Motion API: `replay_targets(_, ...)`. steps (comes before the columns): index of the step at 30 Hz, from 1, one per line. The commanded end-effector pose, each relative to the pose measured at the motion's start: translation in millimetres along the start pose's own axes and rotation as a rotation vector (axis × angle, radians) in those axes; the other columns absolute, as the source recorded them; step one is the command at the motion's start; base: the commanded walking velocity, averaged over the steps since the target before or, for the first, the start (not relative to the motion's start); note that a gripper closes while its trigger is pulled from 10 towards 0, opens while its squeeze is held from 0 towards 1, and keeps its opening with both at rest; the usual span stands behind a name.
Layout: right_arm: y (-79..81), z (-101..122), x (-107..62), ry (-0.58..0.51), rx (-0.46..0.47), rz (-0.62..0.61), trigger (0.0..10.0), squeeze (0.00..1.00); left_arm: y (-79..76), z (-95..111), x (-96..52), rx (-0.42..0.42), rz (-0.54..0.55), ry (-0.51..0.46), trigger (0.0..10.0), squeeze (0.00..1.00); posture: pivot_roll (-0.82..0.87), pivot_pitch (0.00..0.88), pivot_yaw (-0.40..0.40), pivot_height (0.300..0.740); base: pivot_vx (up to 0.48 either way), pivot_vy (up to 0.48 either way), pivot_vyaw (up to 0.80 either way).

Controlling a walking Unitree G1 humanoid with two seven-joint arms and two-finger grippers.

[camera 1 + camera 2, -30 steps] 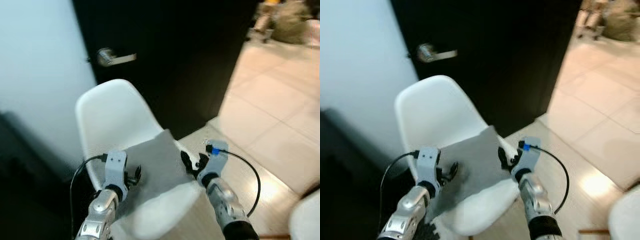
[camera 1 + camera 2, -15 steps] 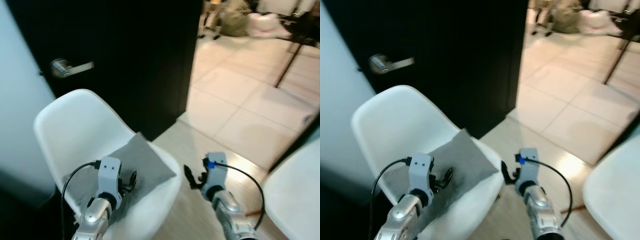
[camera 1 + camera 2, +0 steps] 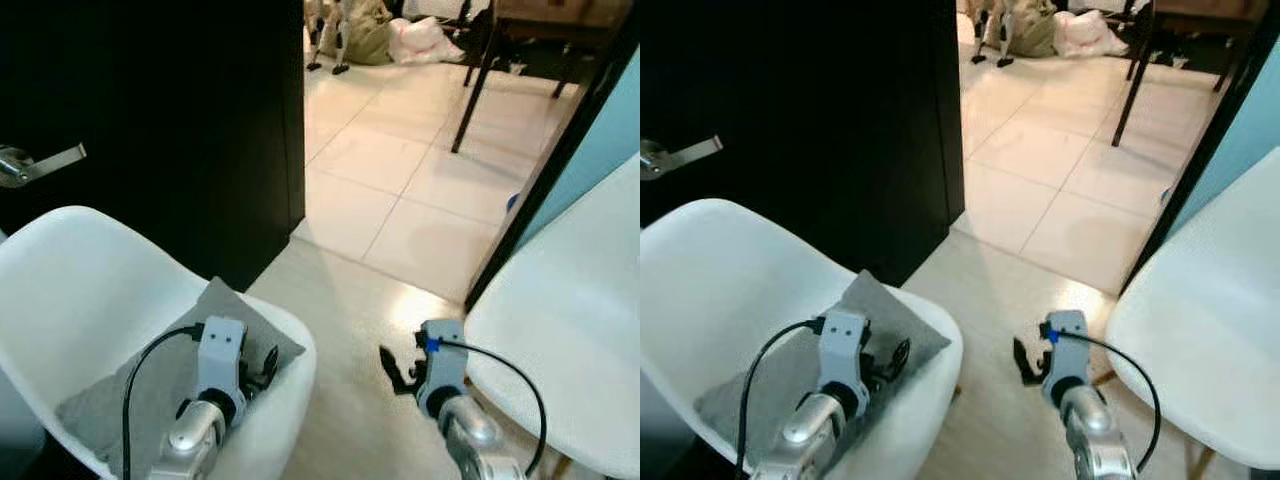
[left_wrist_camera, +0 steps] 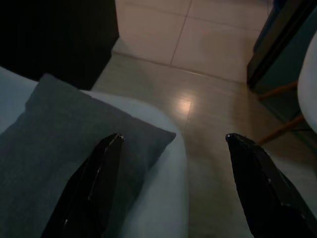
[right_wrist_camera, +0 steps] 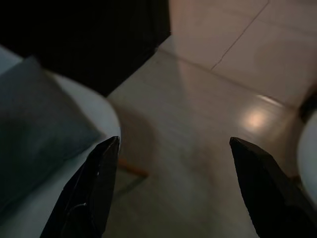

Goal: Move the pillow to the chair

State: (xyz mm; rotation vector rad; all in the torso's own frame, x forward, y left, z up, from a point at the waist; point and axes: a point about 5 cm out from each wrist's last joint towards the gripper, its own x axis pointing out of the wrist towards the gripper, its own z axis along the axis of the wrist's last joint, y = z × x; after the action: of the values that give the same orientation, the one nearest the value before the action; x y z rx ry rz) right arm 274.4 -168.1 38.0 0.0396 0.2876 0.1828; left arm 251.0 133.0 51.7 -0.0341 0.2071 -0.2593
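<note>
Tiled floor (image 3: 420, 190) beyond the dark door (image 3: 180, 100); my view has swung right since a second ago. The pillow (image 3: 150, 385) lies on the chair (image 3: 70, 290), both jaws open and empty: left gripper (image 3: 262, 368) over it, right gripper (image 3: 398, 370) now clear. I judge the task done.

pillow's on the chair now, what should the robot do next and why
Probably just draw the left gripper back and stop. The grey pillow already lies flat on the seat of the white chair, both grippers are open and hold nothing, and the right gripper hangs over the floor beside the chair.
</note>
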Motion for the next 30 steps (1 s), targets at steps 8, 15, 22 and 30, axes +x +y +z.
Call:
replay_targets(8, 0.7, -13, -5.5, 0.061, 0.022, -0.02, 10.0, 0.0, -1.2, -5, 0.8, -0.008, -0.008, 0.035, 10.0, 0.0, -0.02, 0.139, 0.037, 0.74, 0.0, 0.0, -0.76)
replay_targets(15, -3.3, -15, -6.4, 0.068, 0.04, -0.055, 10.0, 0.0, -2.3, -5, 0.8, -0.01, -0.014, 0.039, 10.0, 0.0, -0.02, 0.131, 0.038, 0.74, 0.0, 0.0, -0.76)
replay_targets(22, -8.9, -15, -5.5, 0.077, 0.029, -0.1, 10.0, 0.0, -4.9, -4, 4.6, -0.008, -0.031, 0.032, 10.0, 0.0, -0.02, 0.127, 0.035, 0.74, 0.0, 0.0, -0.76)
replay_targets(30, -15.2, -13, -6.2, 0.068, 0.019, -0.161, 10.0, 0.0, -5.8, -3, 6.0, -0.019, -0.037, 0.027, 10.0, 0.0, -0.03, 0.13, 0.04, 0.74, 0.0, 0.0, -0.75)
